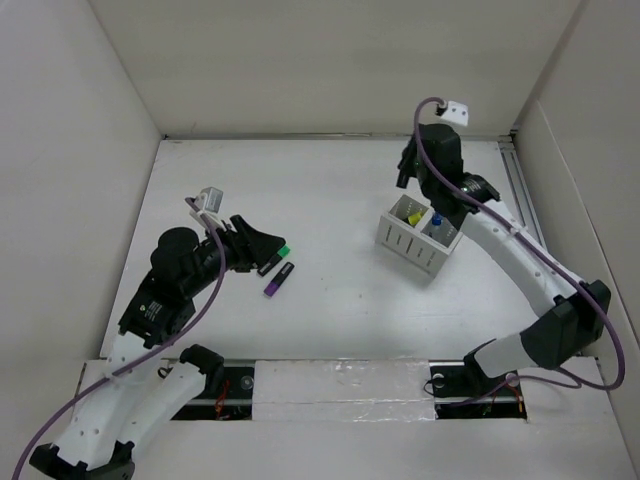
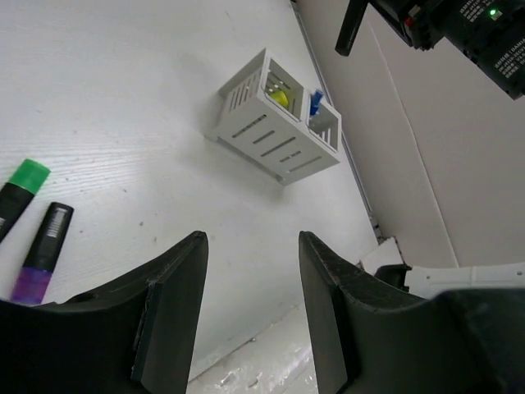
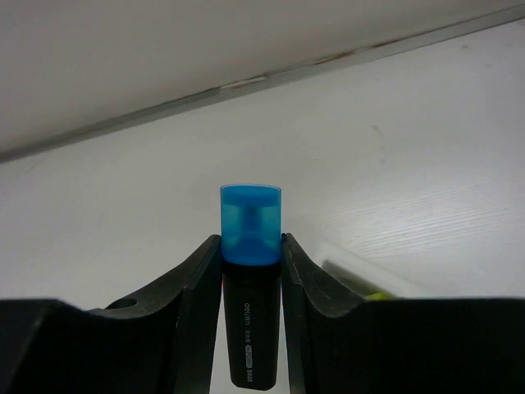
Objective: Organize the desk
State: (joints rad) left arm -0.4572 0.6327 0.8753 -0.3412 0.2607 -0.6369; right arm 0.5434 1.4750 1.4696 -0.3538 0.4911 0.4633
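On the white desk (image 1: 330, 190), two highlighters lie side by side, one green-capped (image 1: 277, 258) and one purple-capped (image 1: 279, 280). My left gripper (image 1: 255, 240) hovers just left of them, open and empty; in its wrist view the green one (image 2: 23, 190) and the purple one (image 2: 41, 253) lie left of the left gripper (image 2: 250, 238). My right gripper (image 3: 251, 238) is shut on a blue-capped highlighter (image 3: 250, 217), cap at the fingertips. In the top view the right gripper (image 1: 410, 178) sits just behind the white holder box (image 1: 415, 240).
The holder box (image 2: 262, 139) holds a yellow item (image 1: 412, 214) and a blue item (image 1: 437, 222) in separate compartments. White panel walls enclose the desk on three sides. A metal rail (image 1: 520, 190) runs along the right wall.
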